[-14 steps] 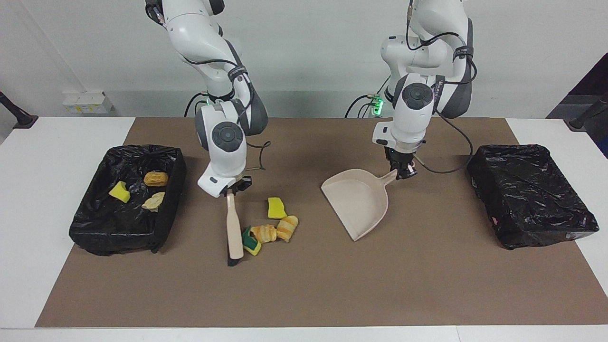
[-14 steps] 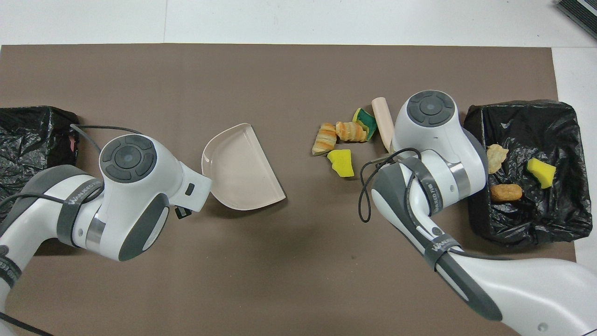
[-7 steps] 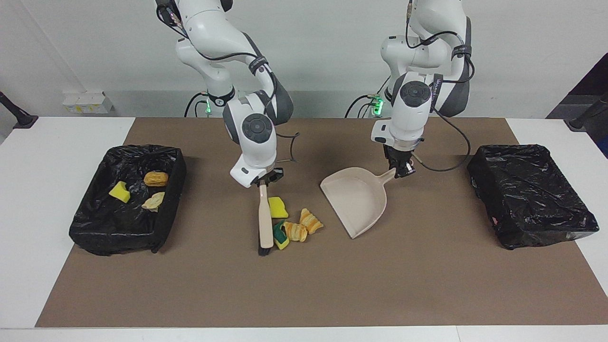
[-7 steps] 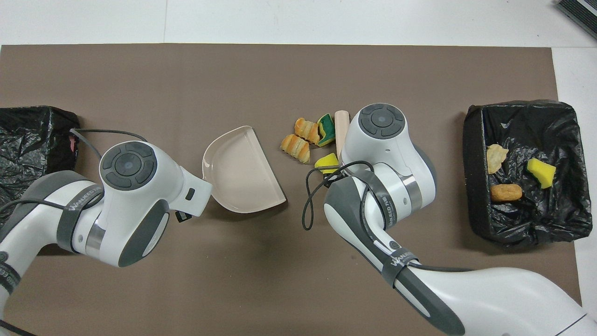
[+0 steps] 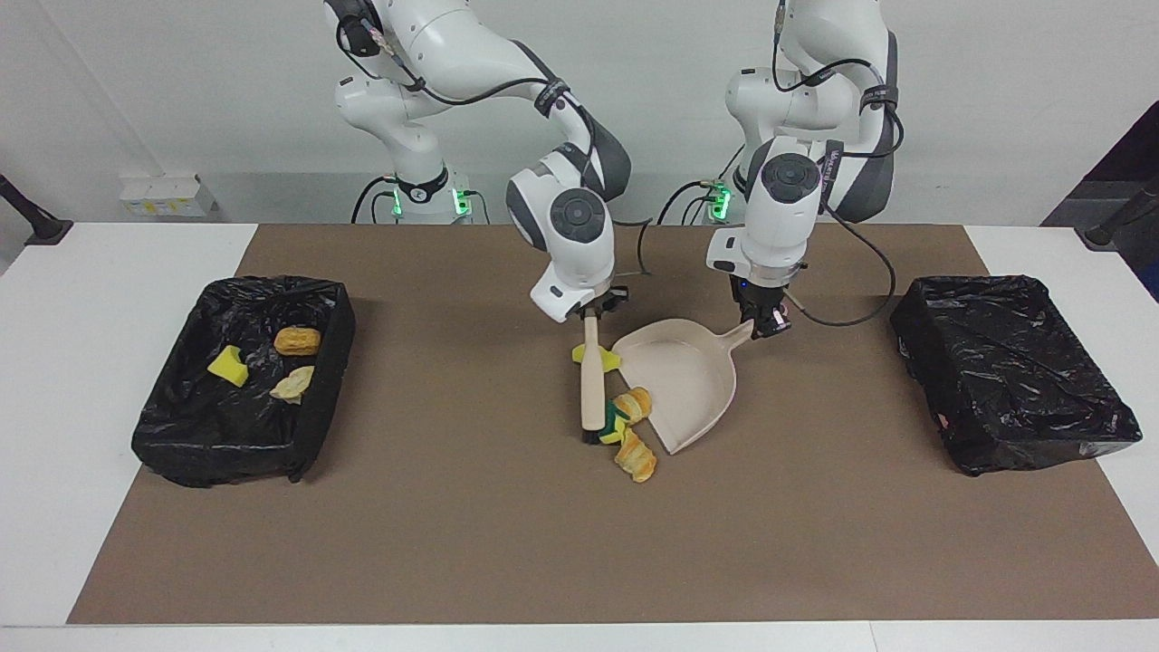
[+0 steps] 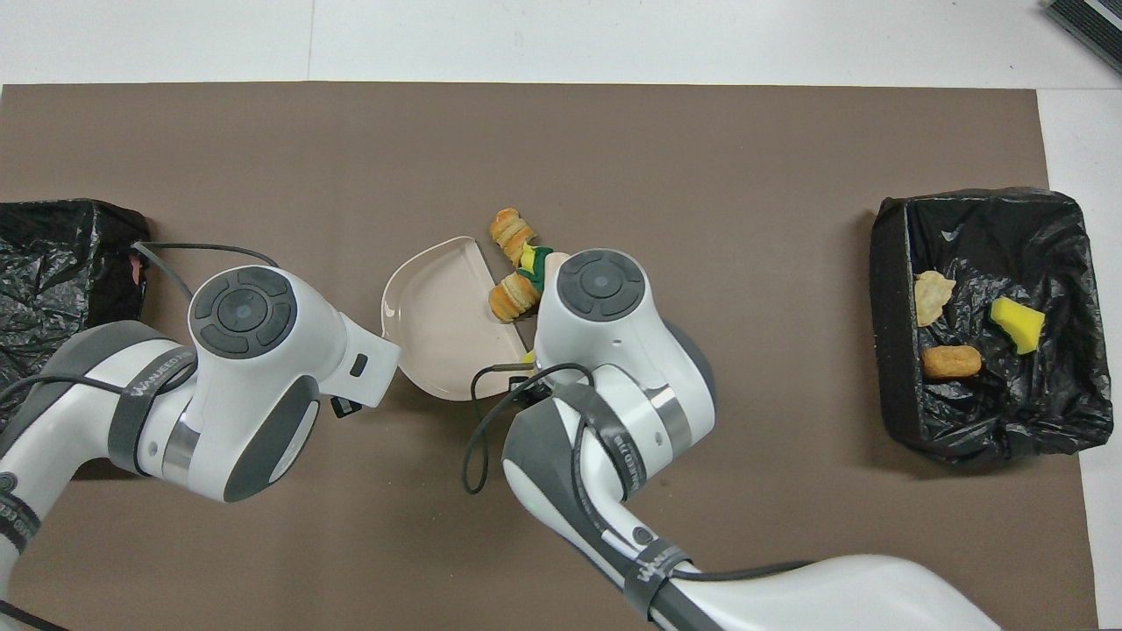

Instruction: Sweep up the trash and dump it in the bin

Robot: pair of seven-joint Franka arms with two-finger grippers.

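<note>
The right gripper (image 5: 590, 313), jaws clamped on the brush (image 5: 590, 385), has pushed the scraps (image 5: 632, 426) against the dustpan (image 5: 684, 380) gripped by the left gripper (image 5: 765, 328); one croissant (image 5: 637, 456) escapes the lip.

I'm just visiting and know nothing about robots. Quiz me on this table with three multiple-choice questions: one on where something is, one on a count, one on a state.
1. Where does the dustpan lie?
A. in a bin
B. on the brown mat
C. on the white table edge

2. How many scraps lie in the bin at the right arm's end?
A. three
B. none
C. six

3. What does the right gripper hold?
A. nothing
B. a croissant
C. the brush

Answers:
1 B: it rests mid-mat, its handle in the left gripper.
2 A: a yellow sponge bit, a pale crisp and a bread chunk.
3 C: it is clamped on the brush handle.
</note>
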